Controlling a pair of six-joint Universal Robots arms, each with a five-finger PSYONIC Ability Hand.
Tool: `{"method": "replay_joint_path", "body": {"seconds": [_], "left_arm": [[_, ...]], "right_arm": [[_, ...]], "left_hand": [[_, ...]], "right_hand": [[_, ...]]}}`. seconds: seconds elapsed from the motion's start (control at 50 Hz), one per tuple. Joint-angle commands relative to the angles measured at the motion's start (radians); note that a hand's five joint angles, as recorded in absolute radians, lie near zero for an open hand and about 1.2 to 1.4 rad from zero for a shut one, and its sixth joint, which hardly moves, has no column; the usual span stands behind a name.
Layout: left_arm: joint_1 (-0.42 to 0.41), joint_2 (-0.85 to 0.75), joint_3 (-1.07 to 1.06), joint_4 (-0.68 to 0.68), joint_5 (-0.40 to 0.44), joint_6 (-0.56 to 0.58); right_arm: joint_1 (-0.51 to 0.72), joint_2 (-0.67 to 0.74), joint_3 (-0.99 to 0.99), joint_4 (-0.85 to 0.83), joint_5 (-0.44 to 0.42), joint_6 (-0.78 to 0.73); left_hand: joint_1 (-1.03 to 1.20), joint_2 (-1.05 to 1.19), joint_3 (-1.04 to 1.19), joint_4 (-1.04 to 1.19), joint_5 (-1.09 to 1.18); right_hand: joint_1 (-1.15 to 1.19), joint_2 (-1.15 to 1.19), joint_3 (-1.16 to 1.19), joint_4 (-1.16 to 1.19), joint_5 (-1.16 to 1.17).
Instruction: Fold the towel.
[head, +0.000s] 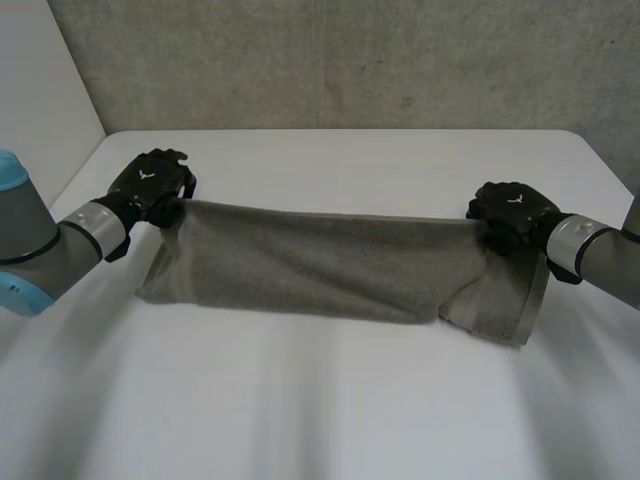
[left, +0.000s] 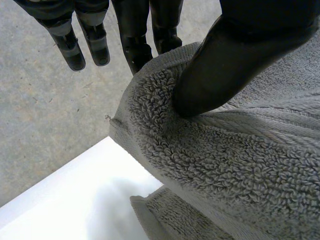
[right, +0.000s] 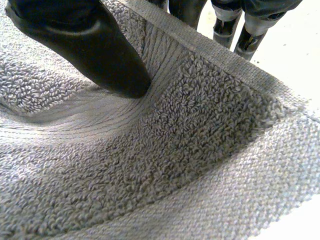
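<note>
One grey towel (head: 330, 260) stretches across the white bench (head: 340, 400), its far edge taut between two hands. The left hand (head: 150, 185), at the towel's 10 o'clock corner, pinches the cloth between thumb and fingers. The right hand (head: 512, 212), at the 2 o'clock corner, pinches its corner the same way. The towel's near part, towards 6 o'clock, rests on the bench.
</note>
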Motion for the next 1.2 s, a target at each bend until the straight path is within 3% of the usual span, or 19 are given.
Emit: {"method": "replay_joint_path", "body": {"seconds": [0.02, 0.18, 0.2, 0.22, 0.24, 0.26, 0.28, 0.3, 0.32, 0.4, 0.7, 0.9, 1.0, 1.2], "left_arm": [[-0.004, -0.023, 0.003, 0.035, -0.001, 0.0], [-0.012, -0.052, 0.023, 0.04, -0.003, 0.002], [-0.012, -0.061, 0.03, 0.039, -0.005, 0.002], [-0.012, -0.067, 0.035, 0.038, -0.009, 0.002], [-0.012, -0.067, 0.035, 0.038, -0.009, 0.002], [-0.014, -0.069, 0.035, 0.038, -0.023, 0.002], [-0.014, -0.067, 0.037, 0.038, -0.038, 0.003], [-0.014, -0.067, 0.037, 0.038, -0.038, 0.003], [-0.015, -0.067, 0.038, 0.038, -0.055, 0.003], [-0.017, -0.06, 0.046, 0.038, -0.092, 0.005], [-0.017, 0.06, 0.034, 0.029, -0.115, -0.003], [0.003, 0.103, 0.015, 0.019, -0.106, 0.0], [0.003, 0.193, -0.122, -0.143, -0.091, 0.005], [0.032, 0.348, -0.397, -0.219, -0.084, 0.011]], "right_arm": [[0.004, 0.023, -0.021, -0.001, 0.004, -0.003], [0.023, 0.066, -0.055, -0.058, 0.045, -0.003], [0.024, 0.072, -0.061, -0.066, 0.056, -0.003], [0.026, 0.082, -0.067, -0.07, 0.07, -0.005], [0.026, 0.082, -0.067, -0.07, 0.07, -0.005], [0.027, 0.088, -0.076, -0.072, 0.088, -0.005], [0.027, 0.088, -0.076, -0.072, 0.088, -0.005], [0.03, 0.095, -0.085, -0.075, 0.108, -0.006], [0.033, 0.097, -0.096, -0.08, 0.125, -0.006], [0.035, 0.086, -0.107, -0.087, 0.131, -0.002], [0.038, -0.072, -0.033, -0.113, 0.134, 0.003], [0.024, -0.338, 0.224, -0.101, 0.126, 0.001], [0.018, -0.499, 0.423, -0.103, 0.119, -0.008], [0.016, -0.567, 0.68, -0.118, 0.094, -0.019]], "left_hand": [[0.135, 0.065, -0.043, -0.05, 0.075], [0.135, 0.065, -0.043, -0.05, 0.075], [0.002, -0.068, -0.043, -0.05, -0.058], [-0.209, -0.279, -0.043, -0.05, -0.269], [-0.211, -0.281, -0.043, -0.05, -0.271], [-0.56, -0.63, -0.043, -0.05, -0.62], [-0.787, -0.857, -0.043, -0.05, -0.847], [-0.79, -0.859, -0.043, -0.05, -0.849], [-0.888, -0.958, -0.043, -0.05, -0.948], [-1.021, -1.091, -0.043, -0.05, -1.081], [-1.068, -1.138, -0.043, -0.05, -1.128], [-1.074, -1.144, -0.043, -0.05, -1.134], [-1.063, -1.132, -0.043, -0.05, -1.122], [-0.952, -1.021, -0.043, -0.05, -1.011]], "right_hand": [[0.084, 0.057, -0.007, -0.06, 0.034], [0.084, 0.057, -0.007, -0.06, 0.034], [-0.072, -0.098, -0.007, -0.06, -0.121], [-0.408, -0.434, -0.007, -0.06, -0.457], [-0.411, -0.438, -0.007, -0.06, -0.461], [-0.693, -0.72, -0.007, -0.06, -0.743], [-0.696, -0.722, -0.007, -0.06, -0.745], [-1.065, -1.092, -0.007, -0.06, -1.115], [-1.138, -1.164, -0.007, -0.06, -1.187], [-1.138, -1.164, -0.007, -0.06, -1.187], [-1.138, -1.164, -0.007, -0.06, -1.187], [-1.138, -1.164, -0.007, -0.06, -1.187], [-1.138, -1.164, -0.007, -0.06, -1.187], [-1.066, -1.092, -0.007, -0.06, -1.115]]}}
